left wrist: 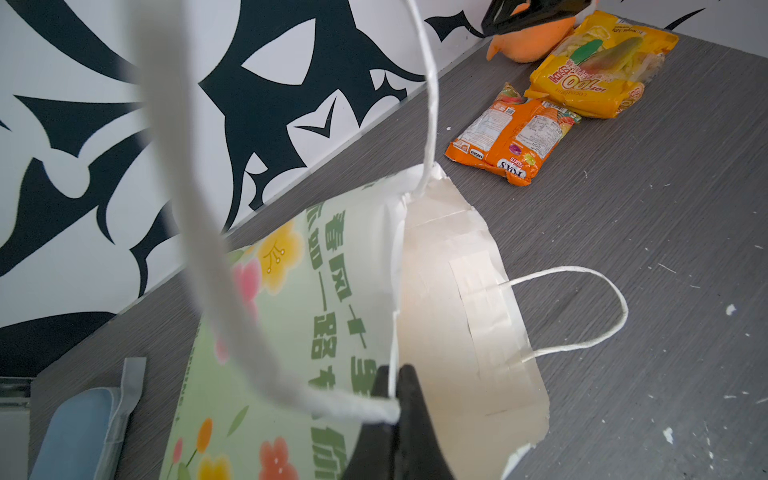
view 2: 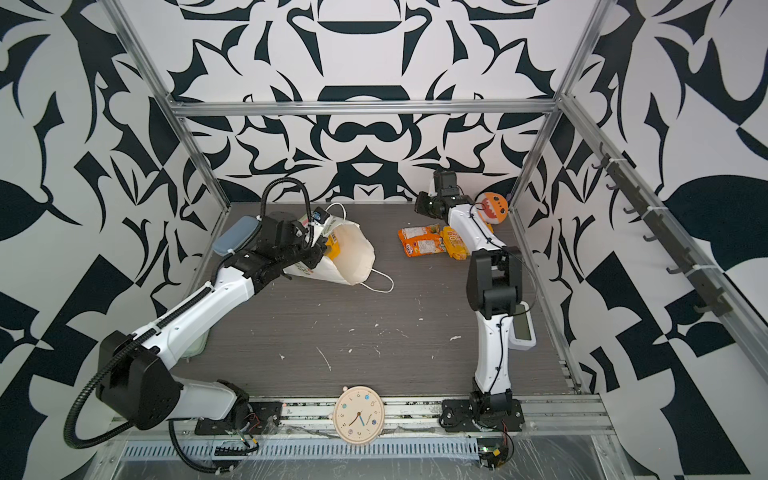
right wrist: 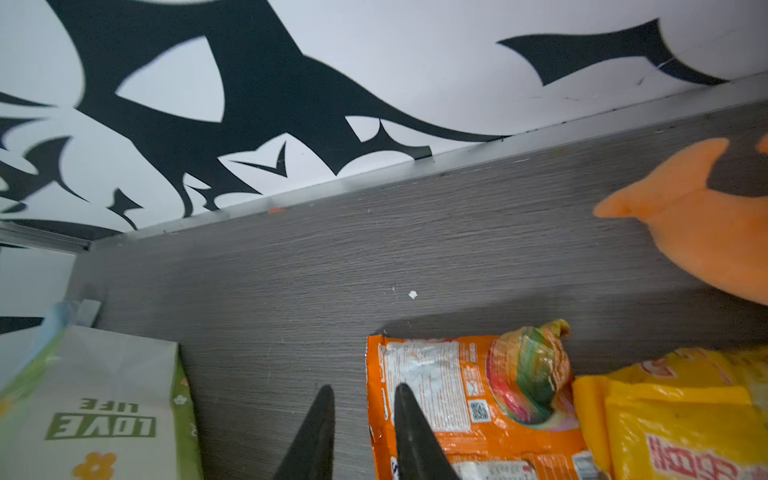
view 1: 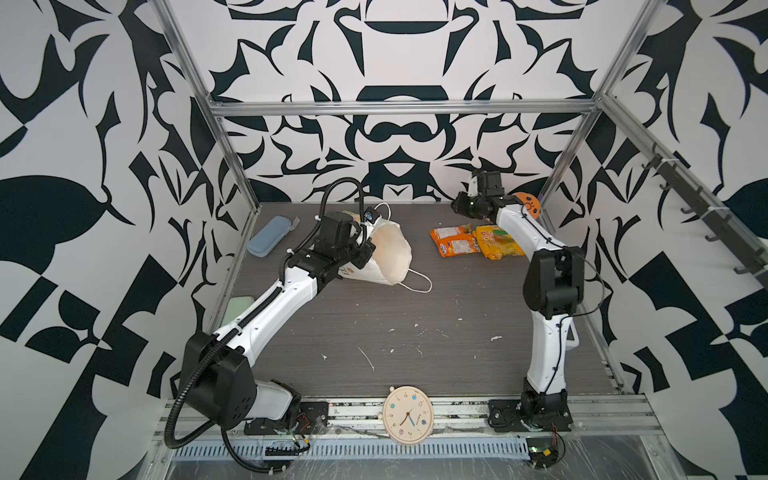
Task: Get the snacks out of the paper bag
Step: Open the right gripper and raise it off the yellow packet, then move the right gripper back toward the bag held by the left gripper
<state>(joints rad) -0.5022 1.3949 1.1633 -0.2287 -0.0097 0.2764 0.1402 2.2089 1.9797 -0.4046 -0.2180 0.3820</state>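
An orange packet (view 1: 455, 246) and a yellow packet (view 1: 498, 248) are laid out on the table (view 1: 415, 332), rear right; the paper bag (view 1: 390, 254) lies on its side, rear left, its rim pinched by the closed left gripper (left wrist: 392, 376). More is judged left: another yellow pack (view 2: 333, 245) is shown inside the bag in a top view, not in the left wrist view. The right gripper (right wrist: 365, 388) is held empty, narrowly parted
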